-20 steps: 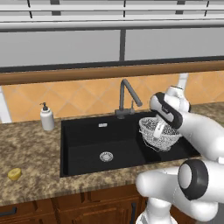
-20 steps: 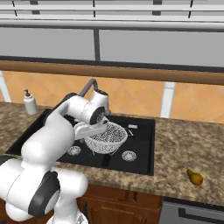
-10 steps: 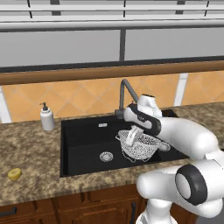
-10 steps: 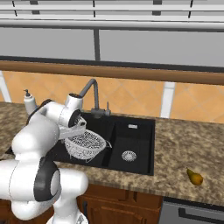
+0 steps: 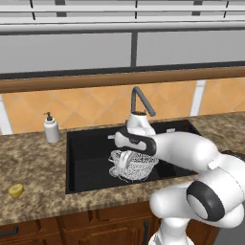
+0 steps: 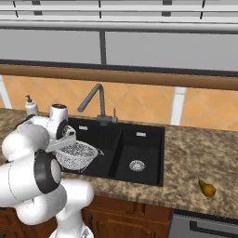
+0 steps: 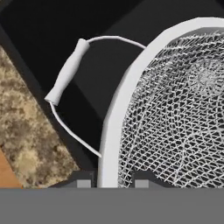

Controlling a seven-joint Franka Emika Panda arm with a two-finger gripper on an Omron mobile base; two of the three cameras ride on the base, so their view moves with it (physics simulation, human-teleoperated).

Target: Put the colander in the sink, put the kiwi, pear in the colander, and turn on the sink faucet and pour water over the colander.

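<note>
Granite counter surrounds the sink; my gripper is open around the rim of the colander, which rests in the basin.

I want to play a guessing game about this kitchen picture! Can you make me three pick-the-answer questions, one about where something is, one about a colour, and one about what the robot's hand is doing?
1. Where is the colander?
A. in the sink's large basin
B. beside the soap pump bottle
C. on the floor

2. What colour is the sink?
A. white
B. black
C. silver

3. What is the gripper doing?
A. hanging open over the pear
B. pressing the faucet lever
C. open around the colander's rim

Answers:
1 A, the mesh bowl rests in the basin.
2 B, both basins are black.
3 C, the hand view shows the rim between the fingertips.
</note>
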